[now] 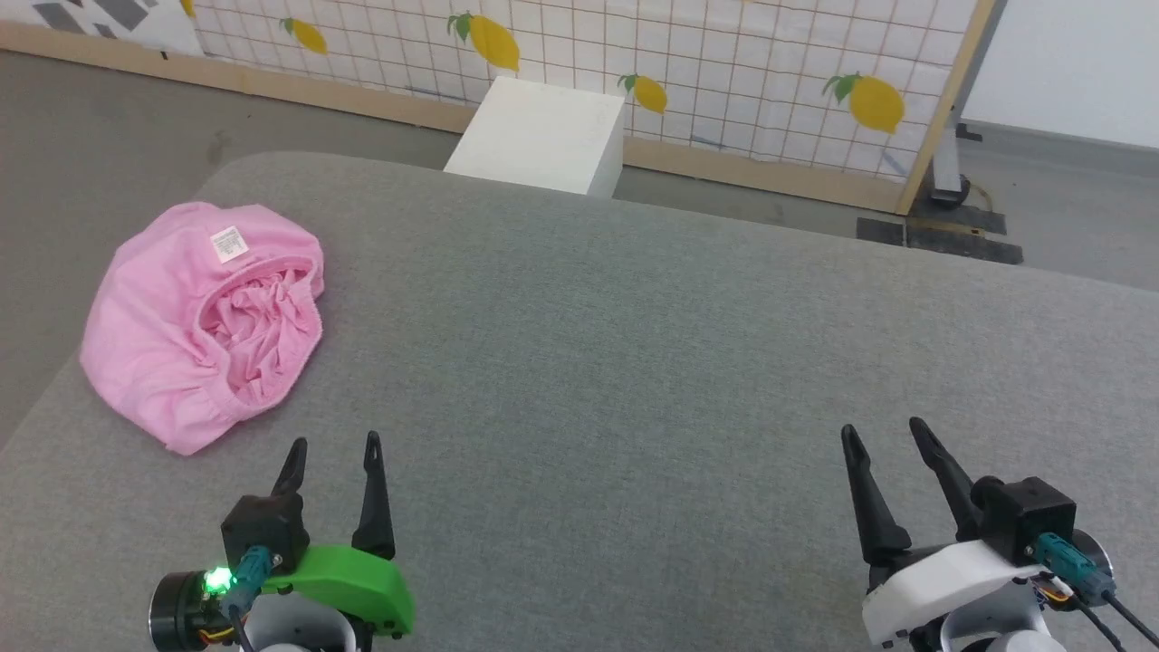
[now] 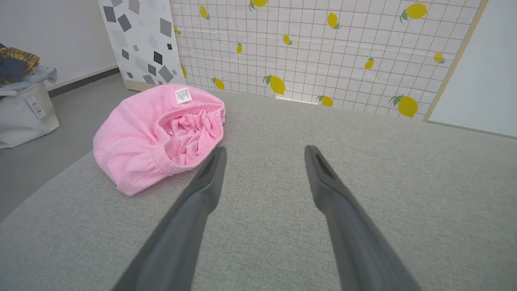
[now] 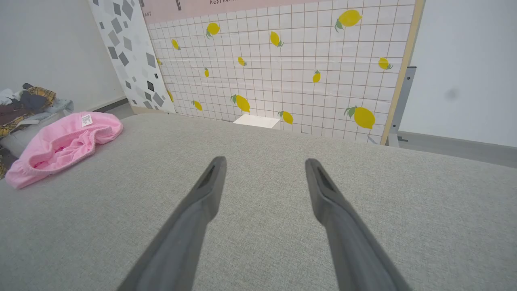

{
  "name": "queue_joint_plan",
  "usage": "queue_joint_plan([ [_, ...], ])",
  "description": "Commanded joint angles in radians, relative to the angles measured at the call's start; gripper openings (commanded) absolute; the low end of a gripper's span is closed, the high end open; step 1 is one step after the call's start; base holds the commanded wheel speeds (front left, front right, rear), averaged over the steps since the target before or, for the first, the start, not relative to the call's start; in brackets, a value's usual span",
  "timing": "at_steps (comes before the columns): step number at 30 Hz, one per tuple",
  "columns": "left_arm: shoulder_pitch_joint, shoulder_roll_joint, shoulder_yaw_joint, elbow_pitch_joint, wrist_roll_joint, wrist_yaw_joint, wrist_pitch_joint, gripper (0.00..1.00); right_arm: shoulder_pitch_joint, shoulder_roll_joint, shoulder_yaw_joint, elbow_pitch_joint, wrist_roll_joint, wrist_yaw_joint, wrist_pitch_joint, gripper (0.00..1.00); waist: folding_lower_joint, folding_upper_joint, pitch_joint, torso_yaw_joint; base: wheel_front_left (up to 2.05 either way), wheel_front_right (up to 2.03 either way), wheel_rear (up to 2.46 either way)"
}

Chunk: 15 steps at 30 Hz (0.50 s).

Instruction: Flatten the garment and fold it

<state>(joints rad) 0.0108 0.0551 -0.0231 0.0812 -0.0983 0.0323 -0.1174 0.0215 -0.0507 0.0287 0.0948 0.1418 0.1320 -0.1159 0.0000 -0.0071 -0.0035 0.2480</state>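
Grey surface carries the garment bunched by its left edge. Jaws of the left gripper and right gripper stand apart, empty.

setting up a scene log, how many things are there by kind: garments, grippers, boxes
pink garment on the grey pad: 1
grippers, left gripper and right gripper, both open: 2
white box behind the pad: 1
total: 4
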Motion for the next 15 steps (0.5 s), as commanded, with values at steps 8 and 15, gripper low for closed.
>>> queue_joint_plan([
  [8,0.022,-0.002,0.001,0.01,-0.015,0.01,-0.025,1.0,0.018,0.0,0.012,0.011,0.021,-0.001,-0.026,1.0,0.0,0.0038,-0.006,0.045,0.0,0.0,0.0],
  [15,0.027,-0.002,0.007,0.006,-0.019,0.017,-0.043,1.0,0.022,0.0,0.02,0.02,0.037,-0.001,-0.045,1.0,0.0,0.0043,-0.008,0.086,0.0,0.0,0.0],
])
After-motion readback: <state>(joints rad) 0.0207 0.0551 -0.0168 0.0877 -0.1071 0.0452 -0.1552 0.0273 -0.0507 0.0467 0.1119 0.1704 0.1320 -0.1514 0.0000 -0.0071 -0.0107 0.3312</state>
